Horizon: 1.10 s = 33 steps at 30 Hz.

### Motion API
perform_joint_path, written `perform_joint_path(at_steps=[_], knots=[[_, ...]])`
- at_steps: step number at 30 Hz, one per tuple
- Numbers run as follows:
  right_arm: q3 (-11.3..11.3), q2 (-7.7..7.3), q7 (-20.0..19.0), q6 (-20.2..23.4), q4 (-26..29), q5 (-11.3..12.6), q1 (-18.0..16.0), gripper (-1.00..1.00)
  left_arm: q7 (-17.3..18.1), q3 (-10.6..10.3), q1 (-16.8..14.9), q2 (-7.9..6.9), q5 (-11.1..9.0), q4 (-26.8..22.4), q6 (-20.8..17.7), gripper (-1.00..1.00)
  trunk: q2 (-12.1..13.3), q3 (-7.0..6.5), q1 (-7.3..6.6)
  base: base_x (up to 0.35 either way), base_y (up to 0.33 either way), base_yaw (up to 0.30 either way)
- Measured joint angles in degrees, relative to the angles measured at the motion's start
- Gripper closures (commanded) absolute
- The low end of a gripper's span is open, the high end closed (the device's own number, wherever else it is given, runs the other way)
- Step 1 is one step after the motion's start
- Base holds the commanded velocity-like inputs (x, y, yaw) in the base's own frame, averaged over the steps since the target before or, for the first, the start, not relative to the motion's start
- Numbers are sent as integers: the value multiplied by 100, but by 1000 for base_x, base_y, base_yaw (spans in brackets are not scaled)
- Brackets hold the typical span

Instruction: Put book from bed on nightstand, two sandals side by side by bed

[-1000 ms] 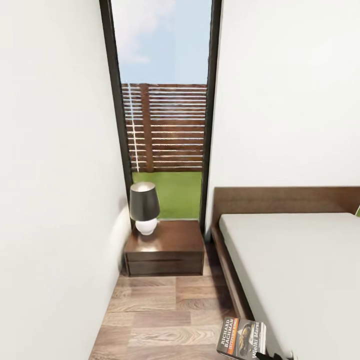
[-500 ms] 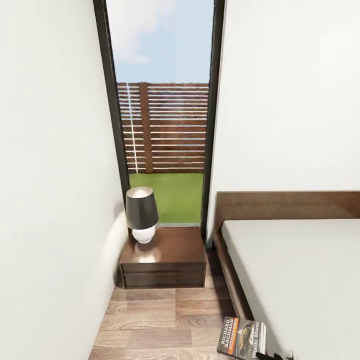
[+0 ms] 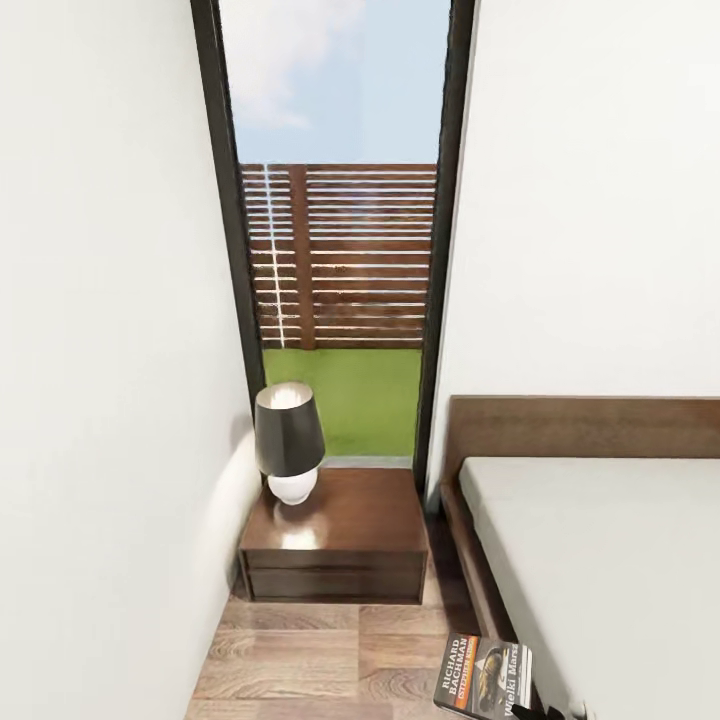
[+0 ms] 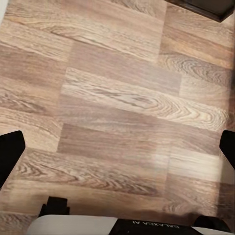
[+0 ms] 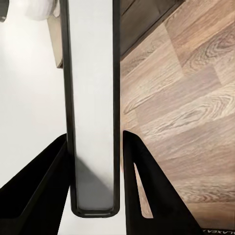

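Right wrist view: my right gripper (image 5: 95,186) clamps the thin dark paperback book (image 5: 93,107) edge-on. Left gripper (image 4: 117,147) spread, empty. Set it flat beside the black-shaded lamp (image 3: 289,440) on the dark-brown nightstand (image 3: 350,520).

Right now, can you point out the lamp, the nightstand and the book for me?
lamp (image 3: 288,438): head view, on its dark shade.
nightstand (image 3: 350,515): head view, on its bare glossy top, beside the lamp.
book (image 3: 487,677): head view, on its front cover, at the picture's bottom edge.
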<state>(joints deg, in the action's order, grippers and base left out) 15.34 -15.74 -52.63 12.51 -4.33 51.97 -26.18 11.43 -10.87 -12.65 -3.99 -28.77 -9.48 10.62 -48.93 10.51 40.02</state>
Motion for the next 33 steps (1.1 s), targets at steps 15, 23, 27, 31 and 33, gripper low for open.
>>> perform_joint_path(at_steps=[15,23,27,31,33], knots=[[0,0,-1,0,0,0,0,100,0,0,1,-2,-1,0,1,-100,0,0,0,332,0,0],[0,0,0,0,0,0,0,100,0,0,0,0,-1,0,1,-100,0,0,0,332,0,0],[0,0,0,0,0,0,0,100,0,0,1,-2,0,0,0,-100,0,0,0,332,0,0],[0,0,0,0,0,0,0,100,0,0,0,-1,0,0,-1,-100,0,0,0,332,0,0],[0,0,0,0,0,0,0,100,0,0,2,-2,0,0,-1,-100,0,0,0,332,0,0]])
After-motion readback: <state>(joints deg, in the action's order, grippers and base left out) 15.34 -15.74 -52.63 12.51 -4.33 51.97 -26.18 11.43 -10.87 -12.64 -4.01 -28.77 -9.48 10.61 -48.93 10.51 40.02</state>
